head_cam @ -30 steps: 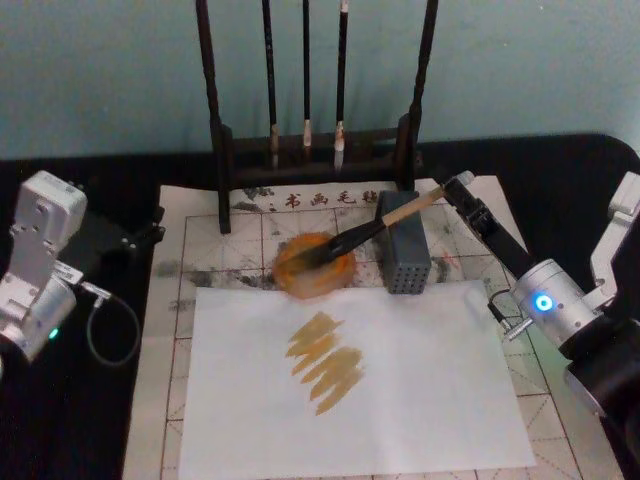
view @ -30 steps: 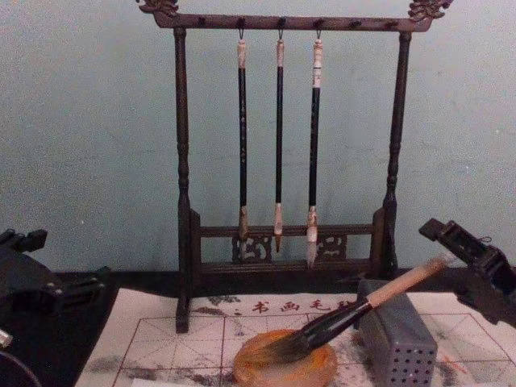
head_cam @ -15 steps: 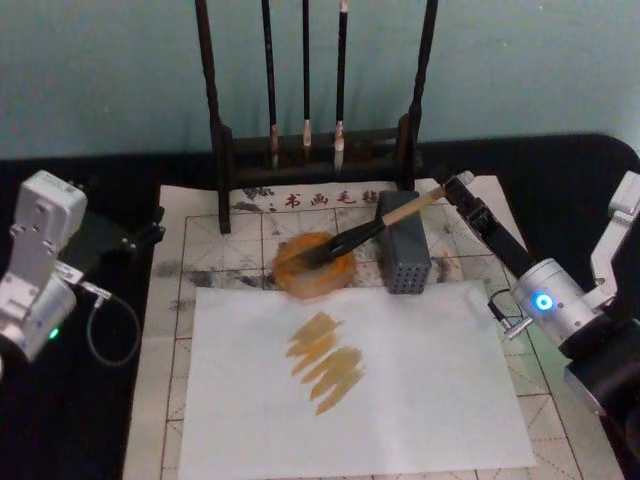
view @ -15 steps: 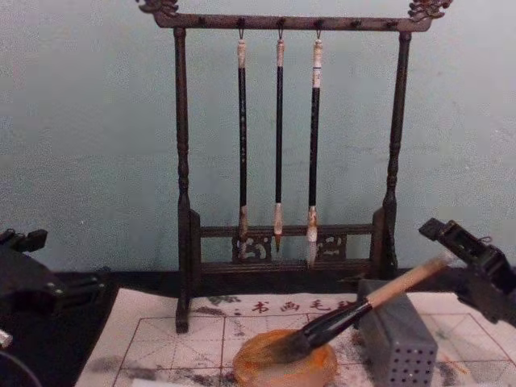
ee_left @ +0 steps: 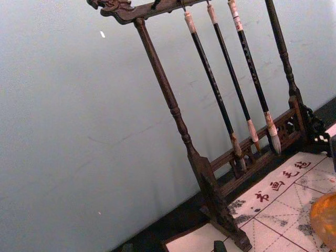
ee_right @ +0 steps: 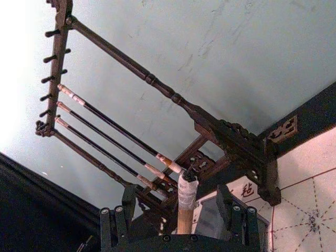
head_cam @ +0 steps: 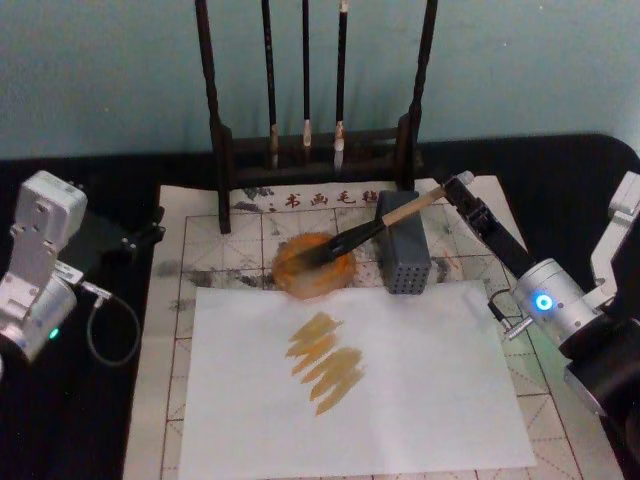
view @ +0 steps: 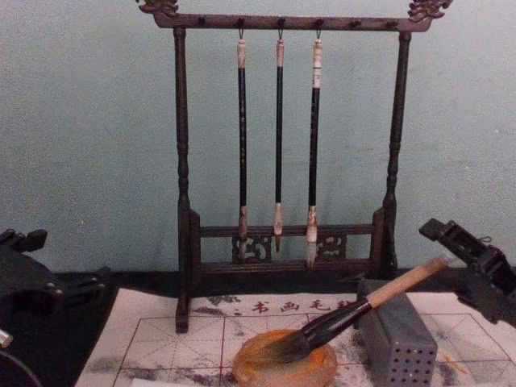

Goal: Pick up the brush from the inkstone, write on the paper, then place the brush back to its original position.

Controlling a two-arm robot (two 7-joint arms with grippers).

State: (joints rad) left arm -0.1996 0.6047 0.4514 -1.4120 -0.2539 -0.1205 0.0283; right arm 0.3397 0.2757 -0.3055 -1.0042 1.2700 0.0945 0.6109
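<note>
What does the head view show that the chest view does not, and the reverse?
Head view: the plain white sheet with tan strokes. Chest view: the rack's carved top bar, where three thin brushes hang. Both: the brush, bristles in the inkstone, handle across the grey block; right gripper open around its end; left gripper parked left.

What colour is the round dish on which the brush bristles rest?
The dish is orange-tan; the head view shows it best.
</note>
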